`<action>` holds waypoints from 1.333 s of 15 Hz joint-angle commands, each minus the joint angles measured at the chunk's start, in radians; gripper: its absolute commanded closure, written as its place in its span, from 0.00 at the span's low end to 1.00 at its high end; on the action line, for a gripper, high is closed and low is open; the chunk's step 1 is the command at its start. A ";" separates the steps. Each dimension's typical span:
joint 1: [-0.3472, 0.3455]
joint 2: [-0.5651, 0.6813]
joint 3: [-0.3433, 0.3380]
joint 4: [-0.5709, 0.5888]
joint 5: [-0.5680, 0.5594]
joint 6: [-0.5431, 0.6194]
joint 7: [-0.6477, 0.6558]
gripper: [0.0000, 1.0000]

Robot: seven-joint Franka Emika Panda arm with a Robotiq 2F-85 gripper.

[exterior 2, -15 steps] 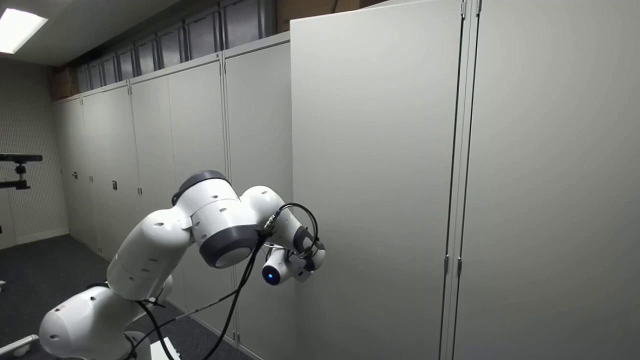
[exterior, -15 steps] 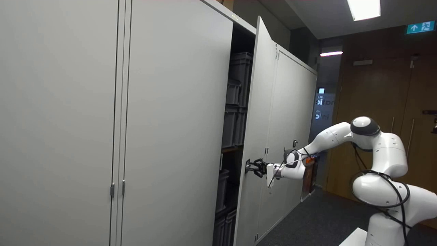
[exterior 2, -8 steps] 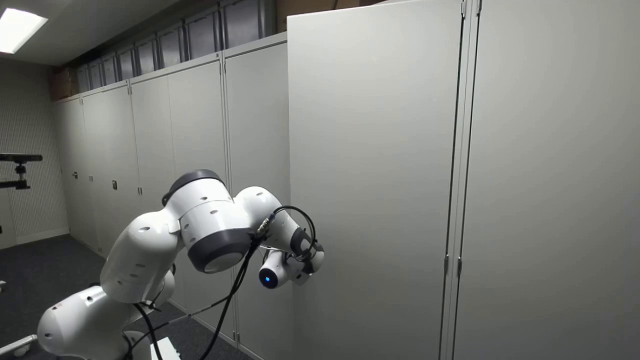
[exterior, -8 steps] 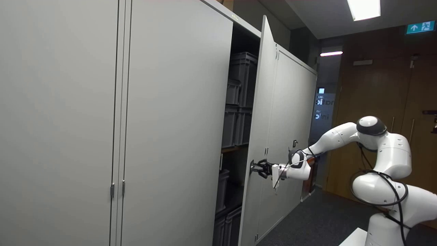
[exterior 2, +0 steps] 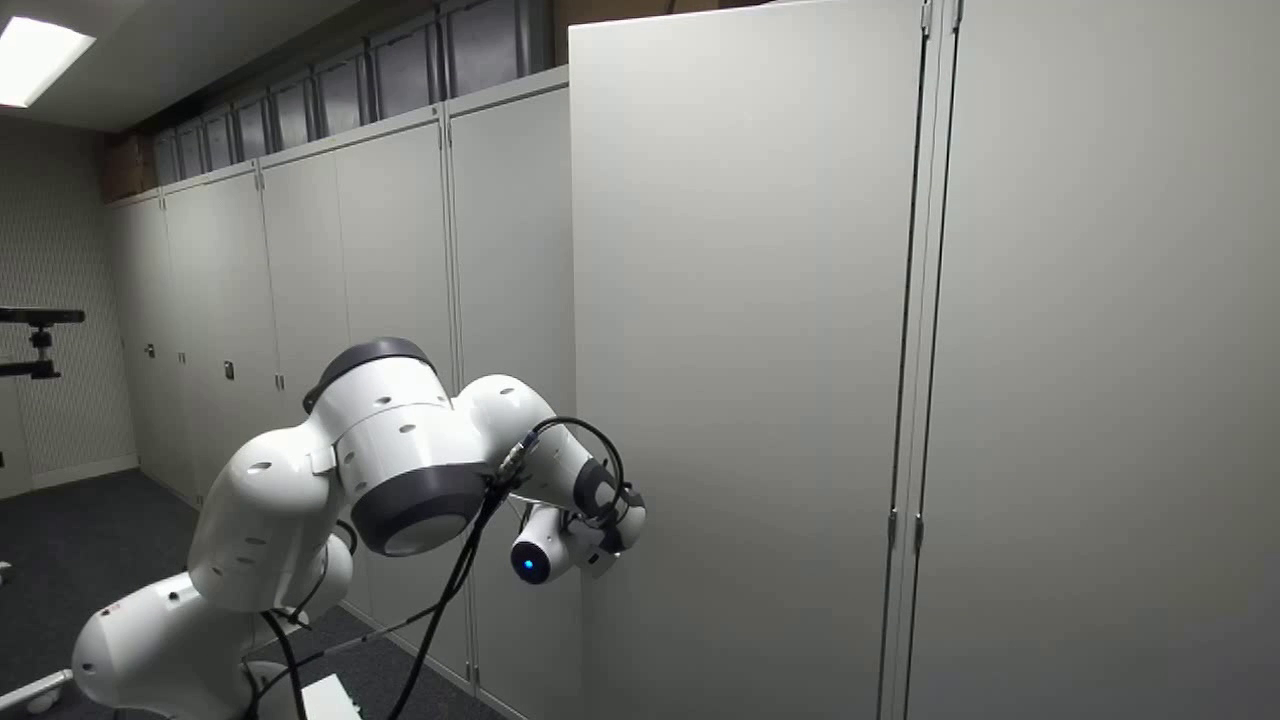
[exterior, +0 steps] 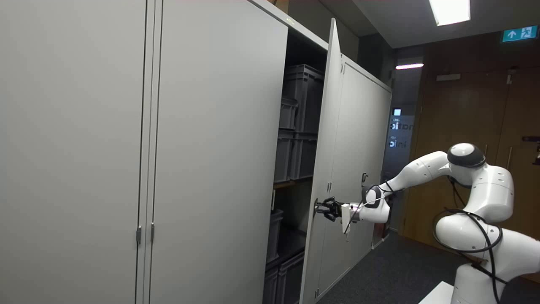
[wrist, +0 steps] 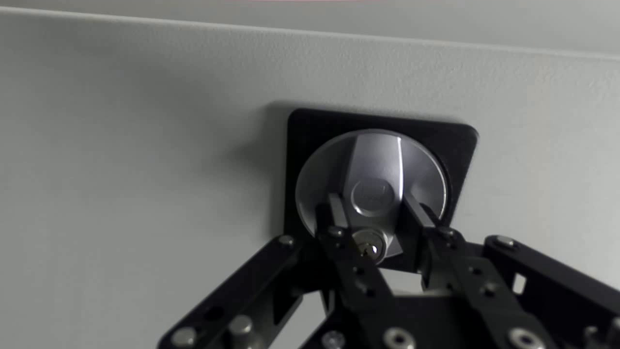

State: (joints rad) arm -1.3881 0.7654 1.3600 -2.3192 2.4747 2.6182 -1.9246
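Note:
A tall light grey cabinet door (exterior: 325, 147) stands ajar; it also shows in an exterior view (exterior 2: 740, 300). In the wrist view, a silver turning handle (wrist: 377, 157) with a keyhole sits in a round silver recess on a black square plate (wrist: 310, 123) near the door's edge. My gripper (wrist: 372, 196) is closed around the handle, one black finger on each side of it. In an exterior view, the gripper (exterior: 319, 207) reaches the handle plate from the right. The arm hides it in an exterior view, where the wrist (exterior 2: 600, 520) stands before the door.
Grey bins (exterior: 310, 99) stand on shelves inside the opening. Closed cabinet doors (exterior: 215, 139) flank it. The robot's white base stand (exterior: 438, 293) is at the lower right. Black cables (exterior 2: 465, 565) hang from the arm. A camera on a mount (exterior 2: 40, 318) stands at the far left.
The cabinet door has swung further open, together with my gripper on its handle. The arm has drawn back away from the cabinet. More of the bins inside shows.

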 commanded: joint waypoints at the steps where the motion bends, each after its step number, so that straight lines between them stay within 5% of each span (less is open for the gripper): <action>1: -0.084 -0.028 0.131 -0.036 -0.022 -0.006 0.012 0.92; 7: -0.113 -0.025 0.157 -0.051 -0.014 0.003 0.001 0.92; 8: -0.078 -0.200 0.117 -0.081 -0.063 -0.097 0.192 0.77; 9: -0.118 -0.035 0.159 -0.057 -0.026 -0.002 0.021 0.71; 11: -0.122 -0.049 0.163 -0.058 -0.030 0.002 0.028 0.60; 12: -0.095 -0.227 0.134 -0.089 -0.082 -0.095 0.217 0.38; 15: -0.154 -0.112 0.199 -0.081 -0.073 -0.008 0.105 0.27; 16: -0.142 -0.300 0.187 -0.117 -0.123 -0.112 0.294 0.20; 18: -0.184 -0.342 0.245 -0.134 -0.148 -0.197 0.354 0.03; 20: -0.246 -0.425 0.313 -0.155 -0.153 -0.275 0.422 0.00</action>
State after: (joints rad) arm -1.5342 0.5371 1.5692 -2.4228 2.3430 2.4682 -1.6549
